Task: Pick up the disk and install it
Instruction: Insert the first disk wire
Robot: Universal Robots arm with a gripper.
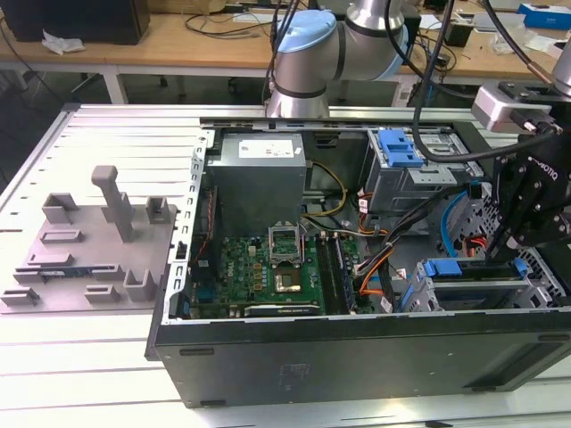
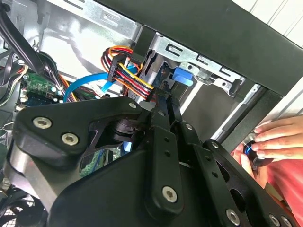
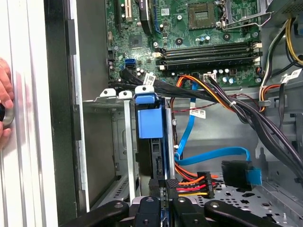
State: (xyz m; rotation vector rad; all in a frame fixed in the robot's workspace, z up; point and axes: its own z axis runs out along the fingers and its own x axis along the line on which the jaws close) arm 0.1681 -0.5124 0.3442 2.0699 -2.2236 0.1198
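The gripper (image 1: 496,257) hangs over the drive bay (image 1: 535,285) at the exterior view's right end of the open computer case (image 1: 357,352), fingertips down among the metalwork. The disk (image 1: 443,267) stands on edge in that bay, directly under the fingers, its blue bracket tab pointing toward the motherboard (image 1: 268,267). Well away from it, on the far side of the case, sit the grey power supply box (image 1: 259,174) and the grey cage with the wide blue tab (image 1: 397,152).

In the first wrist view the disk (image 3: 150,120) appears edge-on inside the bay's rails (image 3: 111,97), running out from between the tips of the gripper (image 3: 164,185). A blue data cable (image 3: 189,137) loops just beside it, and a power connector with orange, red and yellow wires (image 3: 196,182) lies right next to the fingers. A person's hand (image 3: 4,104) rests outside the case wall.

The second wrist view catches that hand (image 2: 274,137) closed around a small dark object, and the disk's blue tab (image 2: 183,76) just beyond the gripper (image 2: 164,101).

The fingers are drawn in narrow, with only a sliver between them, pinched on the near end of the disk.
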